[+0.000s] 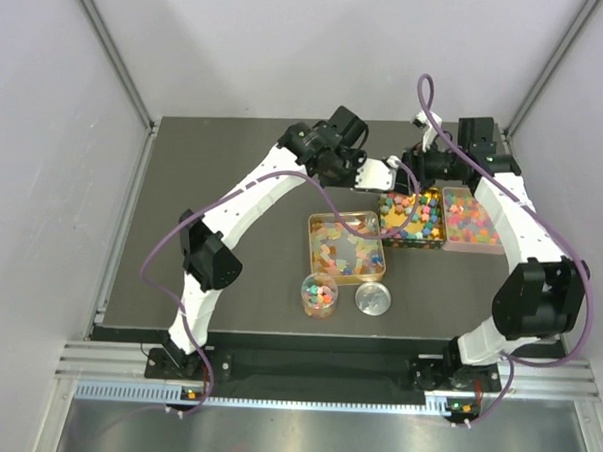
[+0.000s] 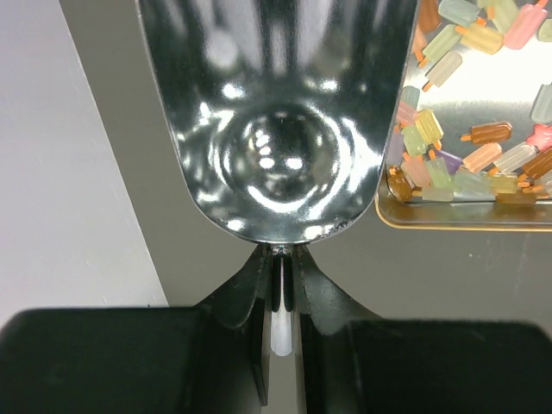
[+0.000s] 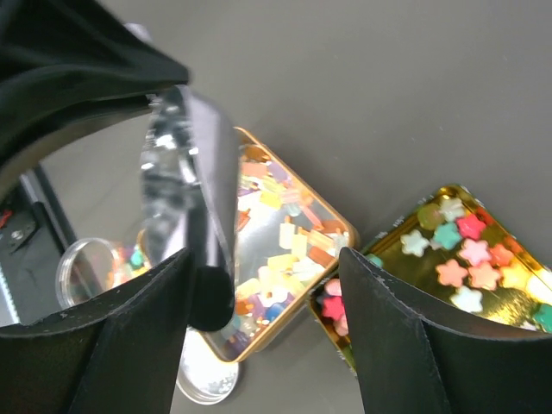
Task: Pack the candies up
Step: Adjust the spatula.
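The left gripper has its fingers almost together, pinched on the thin handle tab of a steel scoop. The scoop's bowl points away from the wrist, bare and mirror-bright, above the dark table. Just to the right of the bowl lies a corner of a gold tray. It holds candies, pale and translucent and shaped like little ice lollies, in yellow, green, pink and orange.

The right gripper has its fingers well apart and nothing clamped between them. In the right wrist view the scoop's edge stands in that gap, close to one finger; whether it touches is not clear. Past the fingers are the gold tray and, beside it, a star tray with star-shaped candies in pink, teal and yellow.

From above, both grippers meet at the far side of the table, at the far edge of the star tray. Three trays lie close together: the gold tray nearest the middle, the star tray just right of it and further back, and a pink tray touching the star tray's right side, also filled with mixed candies. Nearer the arm bases, a small clear jar with a few candies stands just in front of the gold tray, and a round silver lid lies just to its right
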{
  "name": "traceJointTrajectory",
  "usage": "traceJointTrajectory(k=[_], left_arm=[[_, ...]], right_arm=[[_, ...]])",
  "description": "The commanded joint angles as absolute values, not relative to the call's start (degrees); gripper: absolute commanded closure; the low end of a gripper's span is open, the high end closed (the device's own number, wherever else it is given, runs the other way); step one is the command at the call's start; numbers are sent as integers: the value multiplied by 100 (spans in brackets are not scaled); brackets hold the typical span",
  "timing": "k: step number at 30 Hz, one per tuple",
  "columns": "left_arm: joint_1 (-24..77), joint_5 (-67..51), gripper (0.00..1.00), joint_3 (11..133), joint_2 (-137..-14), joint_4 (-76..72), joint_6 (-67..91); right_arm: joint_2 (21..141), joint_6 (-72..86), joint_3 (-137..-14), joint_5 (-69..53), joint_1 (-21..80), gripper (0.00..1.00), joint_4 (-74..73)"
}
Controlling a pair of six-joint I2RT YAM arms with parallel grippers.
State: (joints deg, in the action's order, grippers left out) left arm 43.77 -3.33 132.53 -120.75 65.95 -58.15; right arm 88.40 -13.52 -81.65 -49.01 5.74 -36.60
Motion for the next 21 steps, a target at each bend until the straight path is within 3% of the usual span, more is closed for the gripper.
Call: traceJointTrajectory(k=[1,21], left_arm=[[4412,-545,100,13298,-11628,6302,-5704],[4350,-923,100,13263,-11144,5528,-5572]], right_arm=[[9026,-1520,-8359,-4448,677,33,-3489],[9457,-1784,-8376,-4139,1020,30,-3507]])
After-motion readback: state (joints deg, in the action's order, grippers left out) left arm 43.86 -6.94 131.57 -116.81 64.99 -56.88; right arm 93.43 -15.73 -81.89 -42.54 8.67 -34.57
